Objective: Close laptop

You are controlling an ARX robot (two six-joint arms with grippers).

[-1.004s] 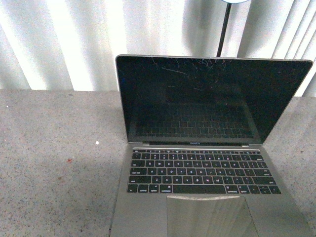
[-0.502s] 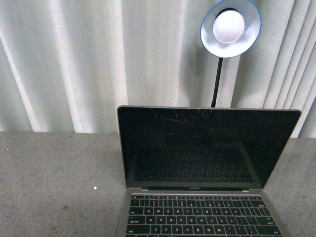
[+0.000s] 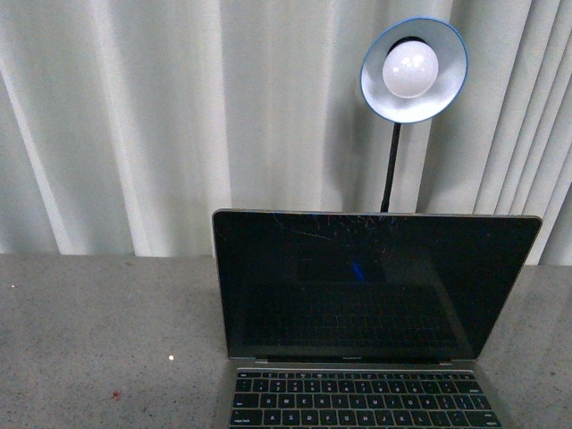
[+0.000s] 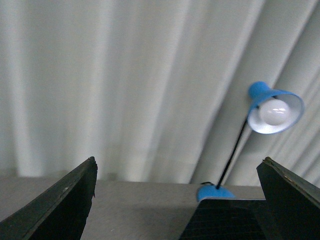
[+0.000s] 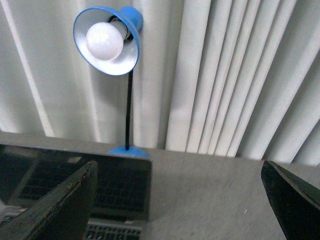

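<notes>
The laptop (image 3: 357, 295) stands open on the grey table, its scratched black screen upright and facing me, black keys along the bottom edge of the front view. Neither gripper shows in the front view. In the left wrist view my left gripper (image 4: 180, 200) is open and empty, its dark fingers (image 4: 60, 205) wide apart, with the laptop's screen corner (image 4: 220, 220) between them, farther off. In the right wrist view my right gripper (image 5: 180, 200) is open and empty, with the laptop (image 5: 75, 185) behind one finger (image 5: 55, 210).
A blue desk lamp (image 3: 413, 58) with a white bulb stands behind the laptop; it also shows in the left wrist view (image 4: 272, 107) and the right wrist view (image 5: 107, 40). White pleated curtains (image 3: 134, 125) hang behind the grey speckled table (image 3: 98, 331).
The front view has tilted upward: the laptop sits lower in frame, its trackpad and lowest keys are out of view, and the lamp head now shows fully.
</notes>
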